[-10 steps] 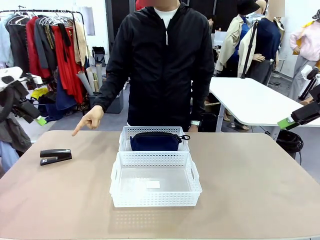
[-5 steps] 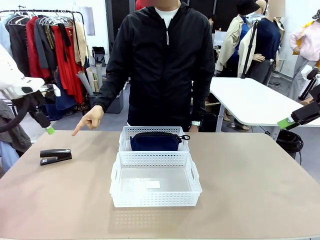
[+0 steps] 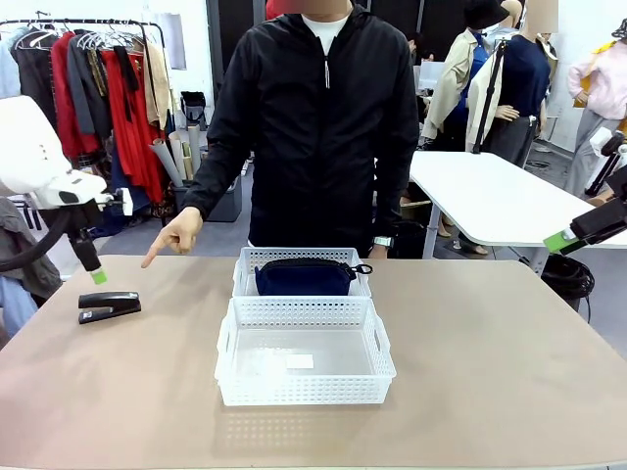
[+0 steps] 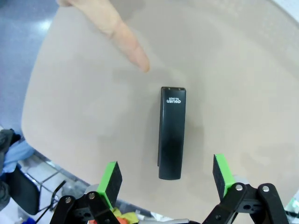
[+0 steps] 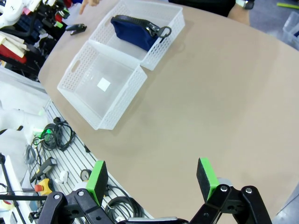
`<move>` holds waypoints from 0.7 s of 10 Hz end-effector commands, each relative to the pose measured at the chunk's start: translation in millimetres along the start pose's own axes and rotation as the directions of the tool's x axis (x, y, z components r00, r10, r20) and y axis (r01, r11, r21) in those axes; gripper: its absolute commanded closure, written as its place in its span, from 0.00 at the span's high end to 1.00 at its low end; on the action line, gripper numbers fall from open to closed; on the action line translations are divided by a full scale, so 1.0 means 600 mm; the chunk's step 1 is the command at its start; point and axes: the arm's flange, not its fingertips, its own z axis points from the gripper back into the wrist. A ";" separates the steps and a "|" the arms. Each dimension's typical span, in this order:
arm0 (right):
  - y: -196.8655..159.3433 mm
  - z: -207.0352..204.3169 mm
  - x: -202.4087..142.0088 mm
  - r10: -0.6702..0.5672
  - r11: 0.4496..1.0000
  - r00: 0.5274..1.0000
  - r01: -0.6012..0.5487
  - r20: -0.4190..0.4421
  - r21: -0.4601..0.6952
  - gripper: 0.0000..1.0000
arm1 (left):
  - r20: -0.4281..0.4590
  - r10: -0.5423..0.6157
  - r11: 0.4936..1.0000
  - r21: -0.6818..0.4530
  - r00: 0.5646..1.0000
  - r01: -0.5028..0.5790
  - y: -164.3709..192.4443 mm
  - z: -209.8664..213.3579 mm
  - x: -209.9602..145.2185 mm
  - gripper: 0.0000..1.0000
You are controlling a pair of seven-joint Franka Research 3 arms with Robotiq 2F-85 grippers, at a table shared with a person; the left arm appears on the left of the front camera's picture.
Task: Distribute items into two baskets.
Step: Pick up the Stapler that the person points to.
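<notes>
Pouch half looks done: navy zippered pouch (image 3: 304, 277) sits in the far basket (image 3: 253, 257), ring pull at its right end. The near basket (image 3: 304, 387) butts against it on the robot side and holds nothing but its bottom label. Step in hand reads as the stapler pick. The black stapler (image 3: 109, 306) lies flat on the table (image 3: 490, 343), well left of the baskets near the left edge. The person's hand (image 3: 176, 235) points down at it, fingertip just off one end. Left gripper (image 4: 166, 170) hovers above the stapler, not touching, fingers pointing down, jaws spread full wide, nothing held. In its wrist view the stapler's long axis runs up between the two green pads, so they already face its narrow sides. Right gripper (image 5: 153, 173) is parked high off the table's right side, jaws wide too, empty. Next move, my read: drop straight down until the pads straddle the body around mid-length, close across the width, lift, carry to the near basket, release. Risks: stapler is low, so the tips must get nearly to the tabletop. An off-centre grab may let it pivot or slip. Keep the descent clear of the pointing finger.
</notes>
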 end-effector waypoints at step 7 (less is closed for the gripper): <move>-0.001 -0.001 0.001 0.003 1.000 1.000 -0.003 0.004 -0.005 1.00 | -0.068 -0.151 0.987 0.044 0.986 0.154 -0.013 -0.079 0.007 1.00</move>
